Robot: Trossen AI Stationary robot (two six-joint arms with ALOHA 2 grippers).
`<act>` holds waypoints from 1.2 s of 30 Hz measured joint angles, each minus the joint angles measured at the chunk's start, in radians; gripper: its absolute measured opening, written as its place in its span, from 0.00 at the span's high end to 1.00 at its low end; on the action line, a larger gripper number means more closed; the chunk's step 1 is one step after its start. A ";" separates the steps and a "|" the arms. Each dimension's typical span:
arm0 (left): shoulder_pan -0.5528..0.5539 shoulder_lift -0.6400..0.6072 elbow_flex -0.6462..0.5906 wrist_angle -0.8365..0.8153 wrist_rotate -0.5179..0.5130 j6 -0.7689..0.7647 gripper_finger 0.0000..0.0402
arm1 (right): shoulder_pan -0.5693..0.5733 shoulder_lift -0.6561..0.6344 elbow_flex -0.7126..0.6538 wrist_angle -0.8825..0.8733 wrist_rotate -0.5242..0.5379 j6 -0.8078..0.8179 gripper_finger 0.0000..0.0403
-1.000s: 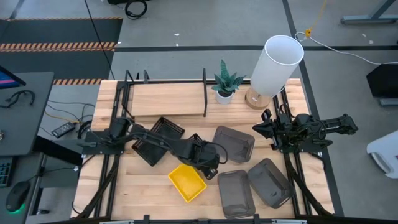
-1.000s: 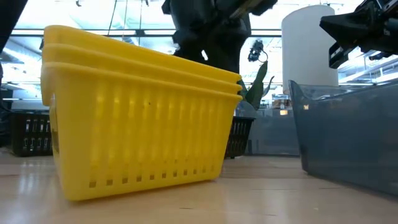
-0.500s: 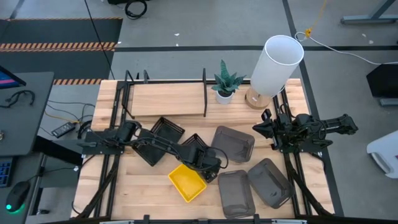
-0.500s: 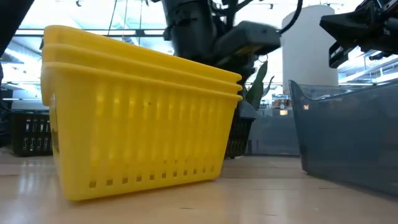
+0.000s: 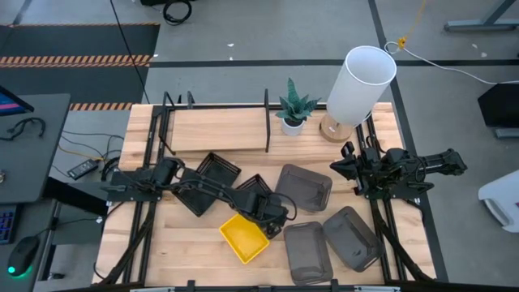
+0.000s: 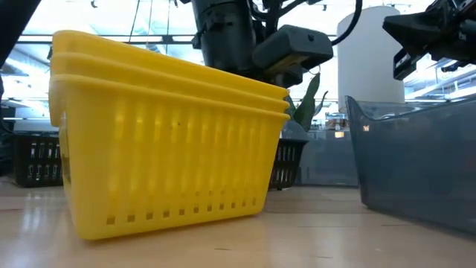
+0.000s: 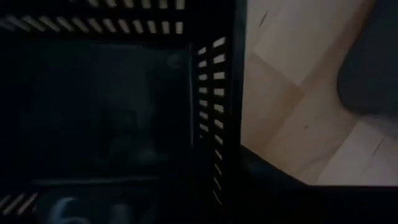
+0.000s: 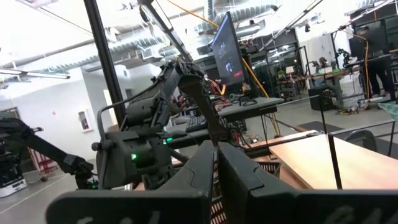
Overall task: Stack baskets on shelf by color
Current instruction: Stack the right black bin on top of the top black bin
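Observation:
Three nested yellow baskets stand on their bottom near the table's near edge. Two black slatted baskets lie apart behind them: one and one. Three grey baskets lie singly to the right. The shelf stands along the far edge. My left gripper hangs low over the nearest black basket, looking down into it; its fingertips are hidden. My right gripper waits shut in the air on the right.
A white plant pot and a tall white cylinder on a wooden base stand at the far right of the table. Black rod frames run along both table sides. Bare wood shows on the shelf board and at the near left corner.
My left gripper has come down a little, staying over the black basket, and its wrist has turned. The yellow stack and the other baskets have stayed where they were.

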 joint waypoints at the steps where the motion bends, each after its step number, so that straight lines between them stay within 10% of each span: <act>1: -0.001 -0.004 0.000 -0.008 0.006 0.000 0.94 | 0.000 0.000 0.000 0.000 0.000 0.000 0.93; 36: -0.008 -0.299 0.000 -0.480 -0.181 -0.093 0.98 | 0.000 0.001 0.000 0.033 0.000 0.000 0.93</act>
